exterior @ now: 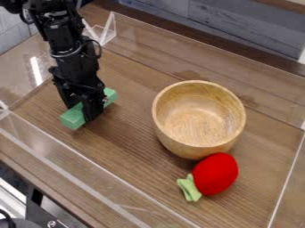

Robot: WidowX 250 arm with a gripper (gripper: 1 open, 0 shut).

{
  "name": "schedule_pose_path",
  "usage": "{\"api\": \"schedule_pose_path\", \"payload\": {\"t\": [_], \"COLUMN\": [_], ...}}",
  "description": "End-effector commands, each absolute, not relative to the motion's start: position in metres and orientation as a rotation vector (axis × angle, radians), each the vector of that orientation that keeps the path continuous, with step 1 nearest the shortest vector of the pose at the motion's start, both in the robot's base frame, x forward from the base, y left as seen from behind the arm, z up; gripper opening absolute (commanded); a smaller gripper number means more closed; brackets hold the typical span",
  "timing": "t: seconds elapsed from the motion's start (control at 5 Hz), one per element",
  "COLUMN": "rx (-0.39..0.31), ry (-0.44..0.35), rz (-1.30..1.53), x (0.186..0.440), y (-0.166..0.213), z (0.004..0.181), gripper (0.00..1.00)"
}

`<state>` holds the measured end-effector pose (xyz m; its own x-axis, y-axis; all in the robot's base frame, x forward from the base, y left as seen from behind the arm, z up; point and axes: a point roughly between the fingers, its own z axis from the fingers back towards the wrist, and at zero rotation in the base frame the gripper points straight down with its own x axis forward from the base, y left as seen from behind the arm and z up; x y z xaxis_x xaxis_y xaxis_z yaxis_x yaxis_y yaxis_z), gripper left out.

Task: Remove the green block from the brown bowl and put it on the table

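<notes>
- Gripper (87, 109): black, pointing straight down at the left side of the scene, its jaws drawn tight together over the green block (88, 109). The fingers are clamping the block across its middle.
- Green block: an elongated piece, lying tilted, with one end showing below and left of the fingers and the other end showing to their right. It is sitting at or just above the table (143, 62); whether it is touching the wood cannot be told. It is lying outside the brown bowl (199, 118), well to the bowl's left.
- Brown bowl: round, wooden, standing upright right of centre, showing a bare pale interior with nothing lying in it.
- Red toy (216, 173): a rounded red piece resembling a fruit or vegetable, with a small green stalk (187, 188) sticking out at its lower left. It is resting just in front of the bowl, near its rim.
- Table: brown wood grain, running diagonally across the view and carrying all items.
- Clear panels (100, 34): transparent walls standing along the table's edges, one raised corner showing behind the arm.
- Arm (60, 36): black, reaching down from the upper left corner to the gripper.
</notes>
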<state>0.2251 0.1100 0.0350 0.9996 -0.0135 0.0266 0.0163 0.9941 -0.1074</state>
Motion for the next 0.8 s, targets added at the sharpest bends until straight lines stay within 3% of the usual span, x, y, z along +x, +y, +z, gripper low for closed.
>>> {"api": "schedule_pose_path", "payload": {"t": [0.0, 0.6], "rx": [-0.088, -0.119], "ry": [-0.078, -0.138], "rz": [-0.009, -0.062], "x": [0.234, 0.258], "y": [0.115, 0.112], "z": [0.047, 0.081], "gripper": [1.00, 1.00]}}
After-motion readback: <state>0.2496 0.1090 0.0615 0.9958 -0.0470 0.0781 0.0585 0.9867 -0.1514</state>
